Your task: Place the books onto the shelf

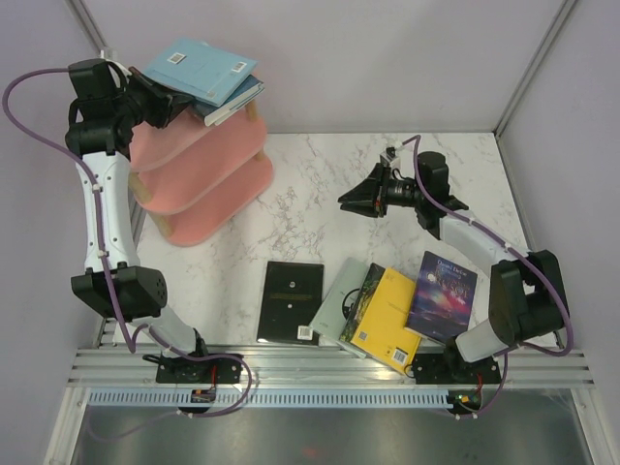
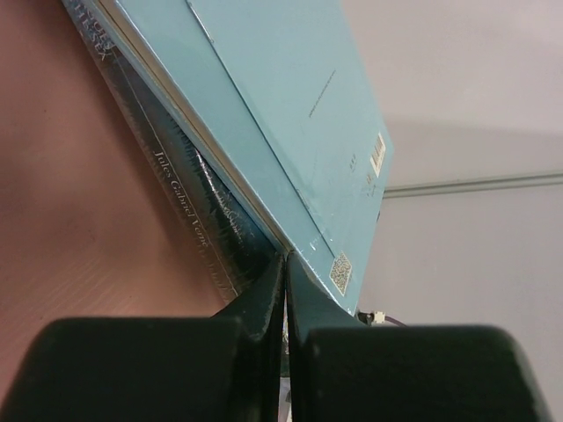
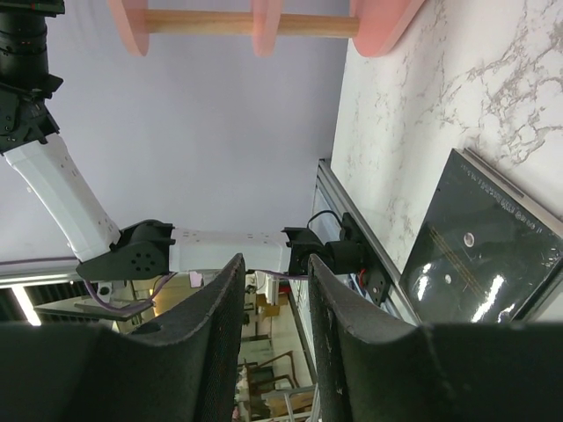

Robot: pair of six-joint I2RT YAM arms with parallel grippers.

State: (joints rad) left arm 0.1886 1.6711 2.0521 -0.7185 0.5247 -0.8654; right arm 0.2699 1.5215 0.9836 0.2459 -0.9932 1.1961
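Note:
The pink shelf (image 1: 203, 174) stands at the back left. On its top board lies a stack of books with a pale blue book (image 1: 199, 68) uppermost. My left gripper (image 1: 177, 105) is shut, its tips against the stack's near edge. In the left wrist view the shut gripper (image 2: 286, 261) meets the seam between the pale blue book (image 2: 290, 105) and a dark book (image 2: 193, 202) under it. My right gripper (image 1: 349, 199) hovers over mid-table, open, and the right wrist view shows nothing in the gripper (image 3: 274, 264). On the table lie a black book (image 1: 291, 300), a grey-green book (image 1: 334, 300), a yellow book (image 1: 392, 315) and a purple book (image 1: 443, 295).
The books on the table overlap near the front edge, beside the right arm's base (image 1: 455, 366). A metal rail (image 1: 329, 363) runs along the front. The right wrist view shows the shelf (image 3: 264, 22) and the black book (image 3: 479, 251). Walls close in the back and sides.

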